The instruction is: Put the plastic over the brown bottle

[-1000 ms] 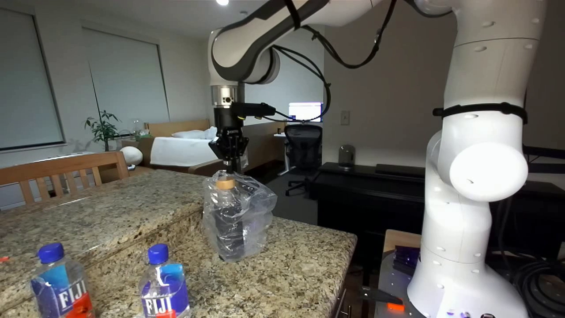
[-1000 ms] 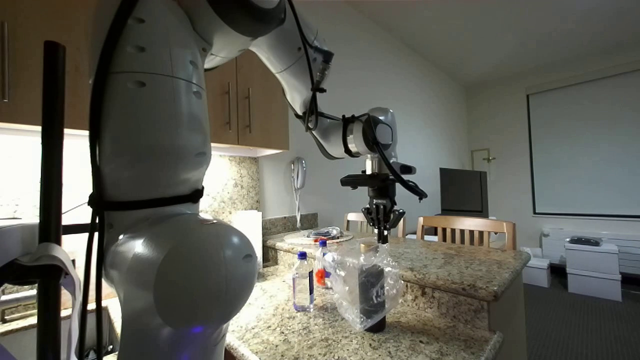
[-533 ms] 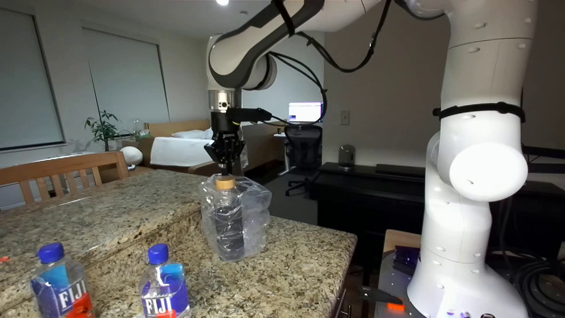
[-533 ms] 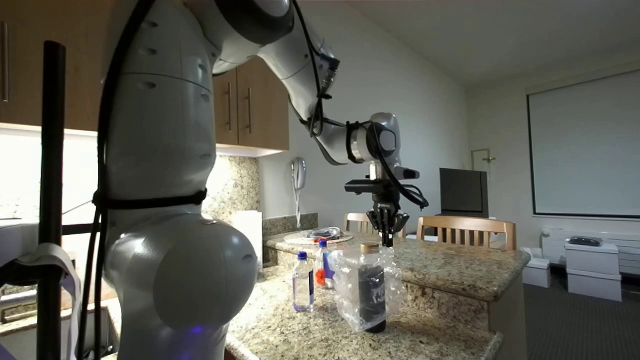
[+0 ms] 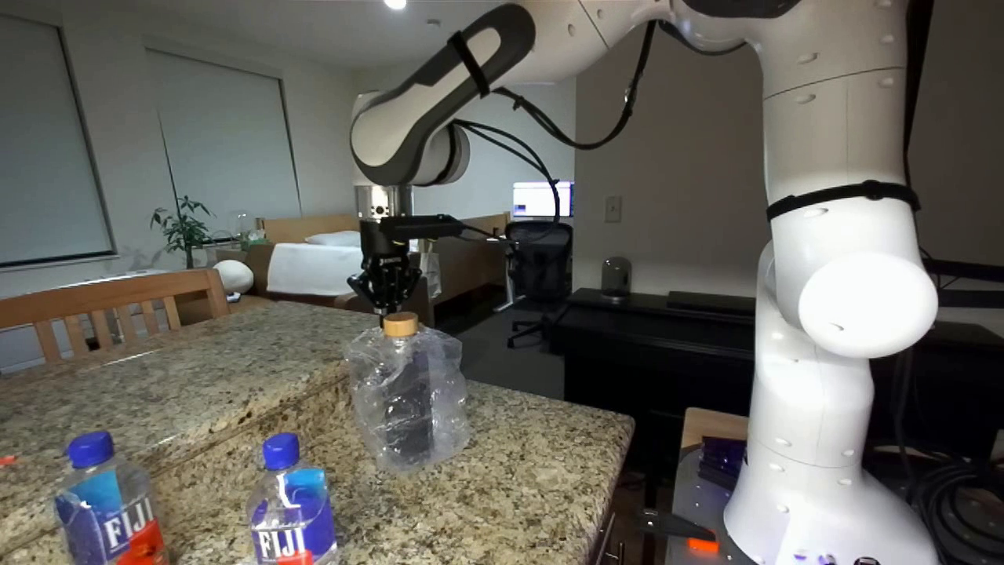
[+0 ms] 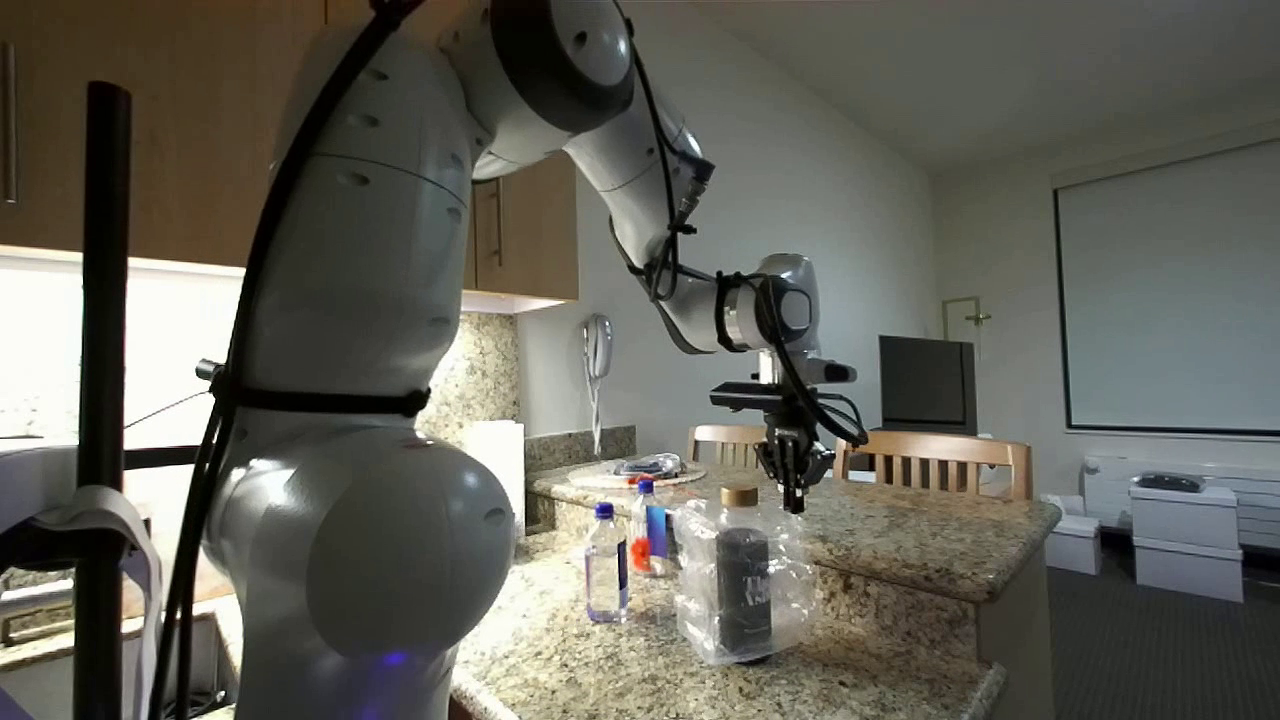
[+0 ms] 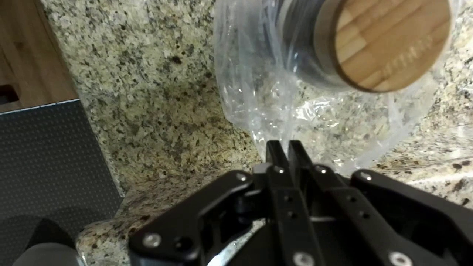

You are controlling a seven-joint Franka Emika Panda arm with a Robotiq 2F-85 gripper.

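- We saw the brown bottle (image 6: 744, 590) standing upright on the speckled table (image 5: 533, 471), its tan cap (image 7: 388, 48) uppermost.
- The clear plastic (image 5: 449, 408) stood around the bottle's body like a loose sleeve, and in both exterior views we saw the cap poking out above it. Through it we made out pale lettering (image 6: 757, 590), too small to read.
- In the wrist view we found the fingers (image 7: 273, 149) nearly together near the cap, pinching the edge of the plastic gathered at their tips.
- Two blue-capped water bottles (image 5: 294, 502) stood upright on the same table, apart from the plastic.
- Behind the table's raised ledge (image 6: 920, 530) we saw wooden chairs (image 6: 935, 442) in an exterior view.
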